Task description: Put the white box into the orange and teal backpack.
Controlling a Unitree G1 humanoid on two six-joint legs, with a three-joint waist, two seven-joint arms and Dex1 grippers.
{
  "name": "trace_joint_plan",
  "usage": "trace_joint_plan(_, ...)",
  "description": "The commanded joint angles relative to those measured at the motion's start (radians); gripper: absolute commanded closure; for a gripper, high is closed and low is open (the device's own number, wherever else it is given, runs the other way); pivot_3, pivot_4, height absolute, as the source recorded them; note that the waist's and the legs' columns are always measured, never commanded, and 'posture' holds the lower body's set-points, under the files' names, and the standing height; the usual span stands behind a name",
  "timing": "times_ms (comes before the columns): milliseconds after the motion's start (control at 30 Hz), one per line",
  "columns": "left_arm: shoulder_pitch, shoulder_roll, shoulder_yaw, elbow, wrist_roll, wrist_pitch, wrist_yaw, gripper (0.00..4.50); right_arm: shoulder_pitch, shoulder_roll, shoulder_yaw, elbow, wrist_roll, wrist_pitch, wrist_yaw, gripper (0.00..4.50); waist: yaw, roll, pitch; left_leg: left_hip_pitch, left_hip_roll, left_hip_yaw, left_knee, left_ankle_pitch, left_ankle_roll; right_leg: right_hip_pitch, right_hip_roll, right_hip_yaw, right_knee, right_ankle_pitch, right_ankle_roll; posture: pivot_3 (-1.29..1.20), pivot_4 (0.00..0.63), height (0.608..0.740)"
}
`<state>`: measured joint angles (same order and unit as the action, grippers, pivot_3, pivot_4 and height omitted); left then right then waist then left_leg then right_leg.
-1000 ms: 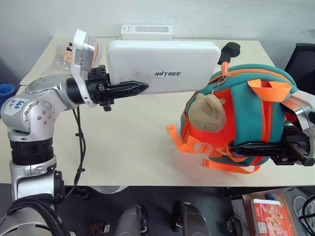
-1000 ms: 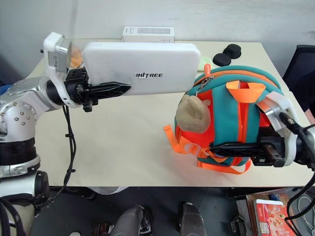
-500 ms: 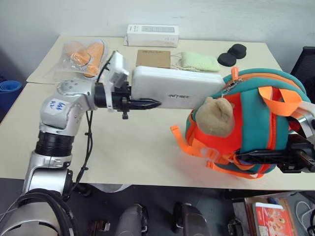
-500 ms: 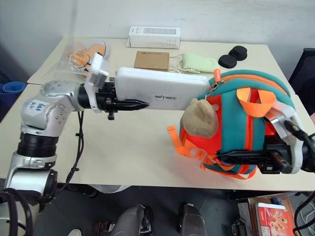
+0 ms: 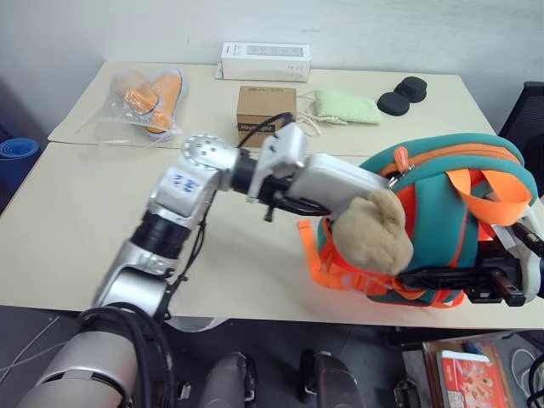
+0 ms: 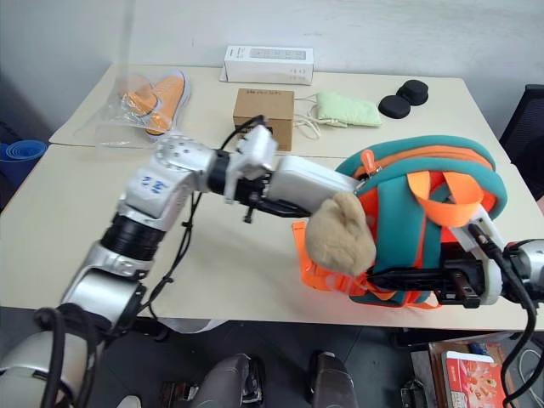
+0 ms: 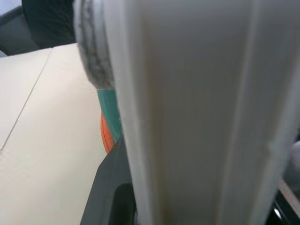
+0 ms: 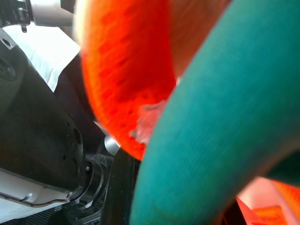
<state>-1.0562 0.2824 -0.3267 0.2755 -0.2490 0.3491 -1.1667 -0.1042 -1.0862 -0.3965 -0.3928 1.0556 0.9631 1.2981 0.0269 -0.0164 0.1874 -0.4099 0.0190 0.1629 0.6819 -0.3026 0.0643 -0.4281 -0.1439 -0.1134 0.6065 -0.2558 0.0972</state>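
Sliding into the orange and teal backpack (image 5: pixel 442 212), the white box (image 5: pixel 340 183) is partway in; left tool (image 5: pixel 285 200) is grasping it, right tool (image 5: pixel 442 276) is clenching the backpack's lower edge.

The left arm reaches across toward the robot's right, its tool (image 5: pixel 293 202) apparently clamped. The right tool (image 5: pixel 442 276) points left, low, its fingers pressed together.
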Motion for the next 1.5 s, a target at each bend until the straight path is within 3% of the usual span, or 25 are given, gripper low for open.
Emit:
trace_joint_plan(33,-0.042,-0.119,-0.021,0.036,0.052,-0.018,0.123,3.09,-0.032,0.012,-0.006,-0.029,0.034,-0.004,-0.035,4.49,0.0,0.0,0.0,0.0,-0.001,0.0,0.0,0.0,0.001,0.0,-0.001,0.0,0.0,0.0,0.0,0.0,0.15,0.74)
trace_joint_plan(133,-0.043,-0.237,-0.009,0.079,0.063,-0.007,0.213,3.09,-0.053,0.029,0.001,-0.033,0.046,-0.002,-0.074,4.49,0.0,0.0,0.0,-0.001,-0.001,-0.001,0.001,0.0,0.002,0.0,-0.002,-0.001,0.0,0.0,0.001,0.0,0.15,0.74)
trace_joint_plan(267,-0.021,-0.258,0.006,0.064,0.065,0.066,0.241,3.09,-0.058,0.048,0.006,-0.04,0.04,-0.009,-0.114,4.49,-0.004,0.0,0.0,-0.002,-0.001,-0.002,0.001,0.0,0.002,0.0,-0.002,-0.002,0.0,0.001,0.001,0.0,0.15,0.74)
trace_joint_plan(433,0.059,-0.119,0.056,-0.129,0.003,0.191,0.177,1.56,-0.034,0.061,-0.004,-0.064,0.053,-0.01,-0.141,4.5,-0.009,0.0,0.0,-0.001,0.0,-0.002,0.0,0.0,0.001,0.0,-0.001,-0.004,0.0,0.0,0.001,0.0,0.15,0.74)
trace_joint_plan(600,0.162,0.113,0.177,-0.354,-0.118,0.32,0.095,0.1,-0.023,0.085,0.003,-0.08,0.062,-0.009,-0.174,4.5,-0.016,0.0,0.0,-0.001,0.001,-0.002,0.0,0.001,0.0,0.0,0.0,-0.003,0.001,0.0,0.0,0.0,0.15,0.74)
trace_joint_plan(767,0.195,0.304,0.349,-0.517,-0.366,0.54,0.008,0.05,-0.016,0.088,0.014,-0.085,0.067,-0.009,-0.186,4.5,-0.012,0.0,0.0,-0.001,0.0,-0.003,0.0,0.001,-0.001,0.001,-0.001,-0.003,0.001,0.0,0.0,0.0,0.15,0.74)
trace_joint_plan(867,0.177,0.346,0.395,-0.556,-0.463,0.613,0.013,0.05,-0.021,0.084,0.017,-0.077,0.069,-0.009,-0.185,4.5,-0.006,0.0,0.0,0.0,0.0,-0.004,0.0,0.001,-0.001,0.002,-0.001,-0.003,0.0,0.0,0.0,0.0,0.15,0.74)
trace_joint_plan(1033,0.138,0.28,0.364,-0.56,-0.458,0.594,0.131,0.05,-0.047,0.096,0.043,-0.07,0.07,-0.012,-0.196,4.5,-0.002,0.0,0.0,0.001,-0.002,-0.005,0.0,0.001,0.0,0.004,-0.002,-0.004,0.0,0.0,0.001,0.0,0.15,0.74)
trace_joint_plan(1233,0.105,0.187,0.228,-0.534,-0.426,0.56,0.157,0.05,-0.072,0.11,0.064,-0.059,0.063,-0.014,-0.209,4.5,-0.003,0.0,0.0,0.001,-0.002,-0.004,0.0,0.001,-0.001,0.004,0.0,-0.003,0.0,0.0,0.001,0.0,0.15,0.74)
trace_joint_plan(1333,0.094,0.2,0.112,-0.498,-0.323,0.519,0.154,0.05,-0.082,0.118,0.07,-0.055,0.054,-0.021,-0.223,4.5,-0.004,0.0,0.0,0.001,-0.002,-0.004,0.0,0.001,-0.001,0.004,0.0,-0.003,0.0,0.0,0.001,0.0,0.15,0.74)
trace_joint_plan(1500,0.077,0.162,0.111,-0.477,-0.37,0.558,0.139,0.05,-0.084,0.147,0.09,-0.06,0.034,-0.031,-0.26,4.5,-0.004,0.0,0.0,0.002,-0.001,-0.004,0.0,0.001,-0.001,0.003,0.001,-0.003,0.0,0.0,0.001,0.0,0.15,0.74)
